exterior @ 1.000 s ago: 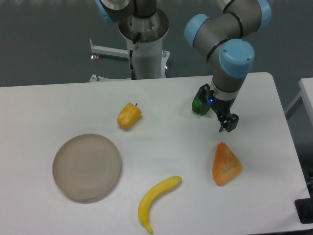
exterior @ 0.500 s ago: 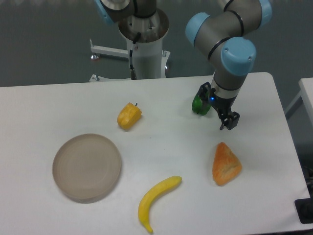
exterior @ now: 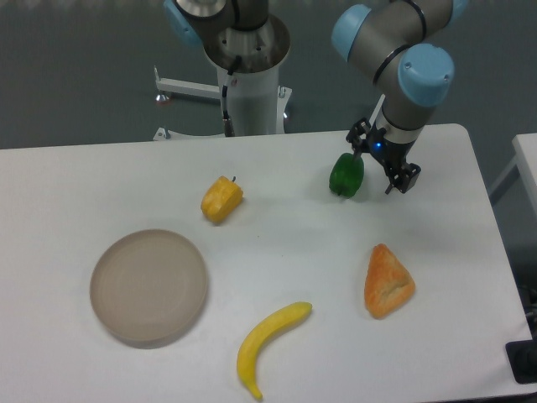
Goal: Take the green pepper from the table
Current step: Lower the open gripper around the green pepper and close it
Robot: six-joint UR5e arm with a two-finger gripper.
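Gripper (exterior: 384, 163) hanging just right of the green pepper (exterior: 346, 175), fingers spread apart and gripping nothing.
The white table (exterior: 75, 185) is bearing everything: the grey-beige plate (exterior: 148, 286) is sitting front left, the banana (exterior: 269, 345) is lying near the front edge, the orange wedge (exterior: 387, 281) is resting right, the yellow pepper (exterior: 221, 198) is lying mid-table, and the green pepper is sitting towards the back.
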